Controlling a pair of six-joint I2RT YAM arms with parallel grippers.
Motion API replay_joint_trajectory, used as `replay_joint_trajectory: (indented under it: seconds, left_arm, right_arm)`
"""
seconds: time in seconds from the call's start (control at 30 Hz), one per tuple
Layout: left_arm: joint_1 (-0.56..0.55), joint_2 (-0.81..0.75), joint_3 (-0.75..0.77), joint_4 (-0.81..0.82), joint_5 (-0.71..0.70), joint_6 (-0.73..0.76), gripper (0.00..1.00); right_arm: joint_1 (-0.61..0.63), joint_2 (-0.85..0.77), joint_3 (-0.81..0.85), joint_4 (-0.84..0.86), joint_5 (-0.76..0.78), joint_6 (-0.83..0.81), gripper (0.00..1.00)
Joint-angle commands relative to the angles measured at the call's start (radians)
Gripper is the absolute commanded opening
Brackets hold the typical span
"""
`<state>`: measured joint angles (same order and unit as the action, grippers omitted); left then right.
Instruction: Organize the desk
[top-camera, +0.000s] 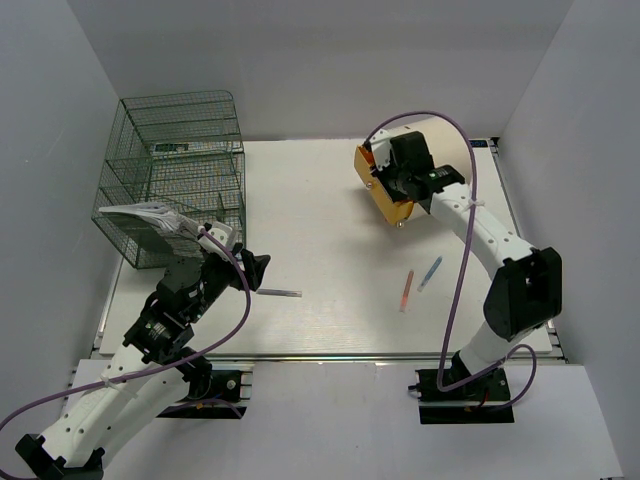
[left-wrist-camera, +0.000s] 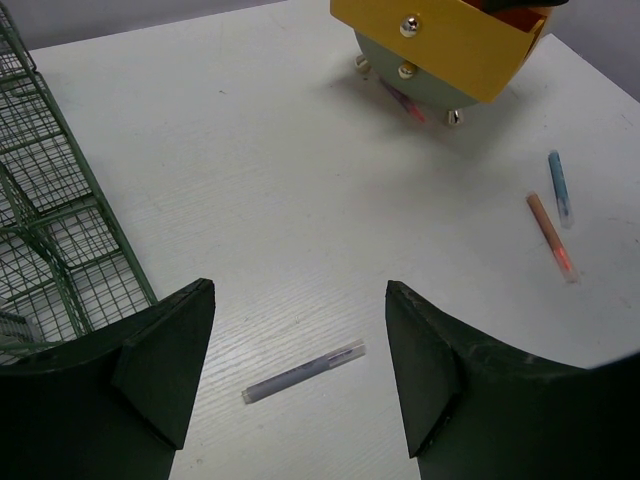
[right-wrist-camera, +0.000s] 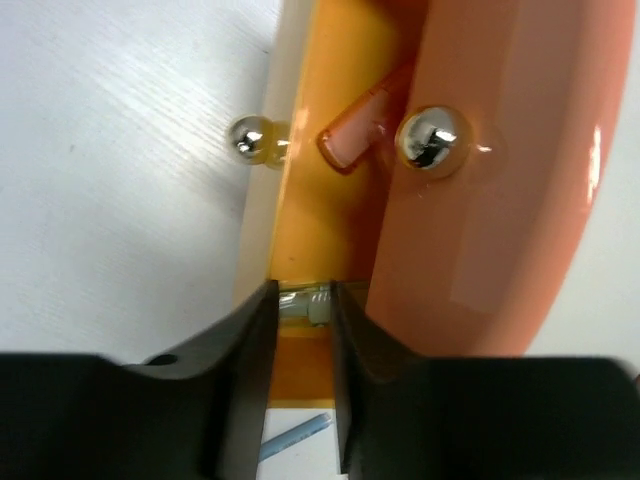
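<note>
Pen lying on table directly beneath left tool, nearer arm | axis running jaw to jaw, so wrist turn is looking necessary | left tool gaping wide, holding nothing | right tool sitting well apart, open narrowly at drawer

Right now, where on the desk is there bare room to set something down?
Bare desk lies between the green wire rack and the orange drawer box, and nearer, between the grey pen and the orange pen. Crowded: right side, by the blue pen.
</note>
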<state>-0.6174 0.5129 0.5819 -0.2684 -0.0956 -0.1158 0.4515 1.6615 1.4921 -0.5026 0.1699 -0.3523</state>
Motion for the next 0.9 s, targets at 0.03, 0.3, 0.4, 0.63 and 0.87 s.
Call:
replay_joint_trajectory:
  seconds: [0.03, 0.3, 0.4, 0.63, 0.87]
  left_arm:
    - [-0.004, -0.004, -0.005, 0.012, 0.013, 0.004, 0.77]
    - [-0.004, 0.006, -0.008, 0.029, 0.068, 0.008, 0.46]
    - [-0.004, 0.013, -0.011, 0.04, 0.094, 0.01, 0.2]
    - [-0.004, 0.059, -0.001, 0.037, 0.168, -0.005, 0.0]
    - [0.005, 0.088, 0.016, 0.021, 0.212, -0.015, 0.0]
  right_arm:
    - [0.001, -0.167, -0.076, 0.096, -0.209, -0.04, 0.21]
    - [0.0, -0.419, -0.315, 0.213, -0.615, -0.125, 0.0]
    - [-0.005, -0.454, -0.369, 0.236, -0.648, -0.056, 0.0]
    - [-0.016, -0.52, -0.435, 0.231, -0.751, 0.019, 0.0]
    - [-0.048, -0.52, -0.506, 0.127, -0.849, -0.103, 0.01]
